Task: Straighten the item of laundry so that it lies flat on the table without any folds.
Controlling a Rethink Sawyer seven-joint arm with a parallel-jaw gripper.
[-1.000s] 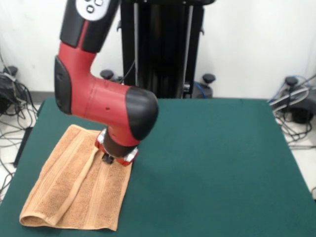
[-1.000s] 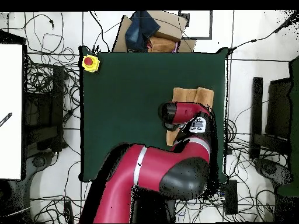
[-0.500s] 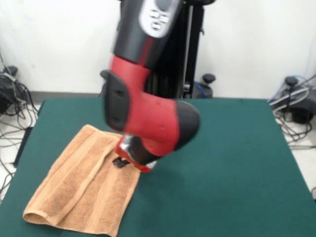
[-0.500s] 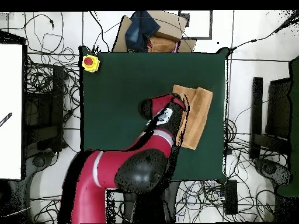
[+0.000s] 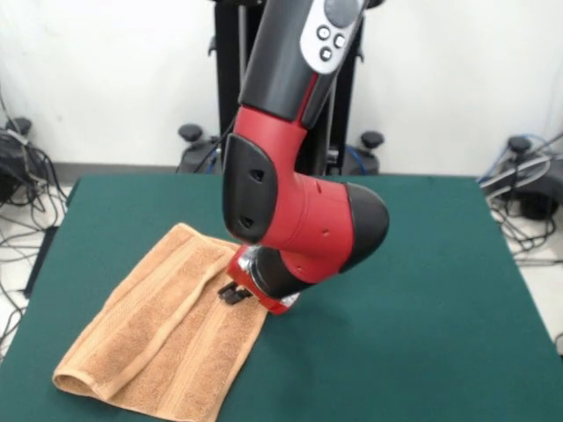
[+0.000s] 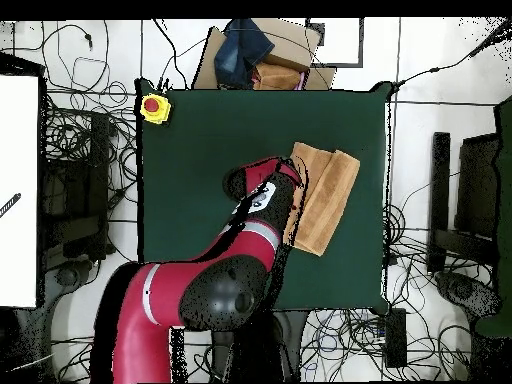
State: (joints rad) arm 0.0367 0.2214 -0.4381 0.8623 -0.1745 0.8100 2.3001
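Low over the towel (image 5: 167, 330), gripper (image 5: 230, 293) touches its folded right edge; jaw opening cannot be told.

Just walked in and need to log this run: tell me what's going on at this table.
A red and black Sawyer arm is working on a tan towel on the green table. Its hand is down at the towel's edge nearest the table's middle; whether it grips the cloth cannot be told. The towel is not flat yet: it lies doubled over, with a rolled fold at its near end in the front view and a ridge running along its length. In the overhead view a yellow box with a red button sits at one table corner.
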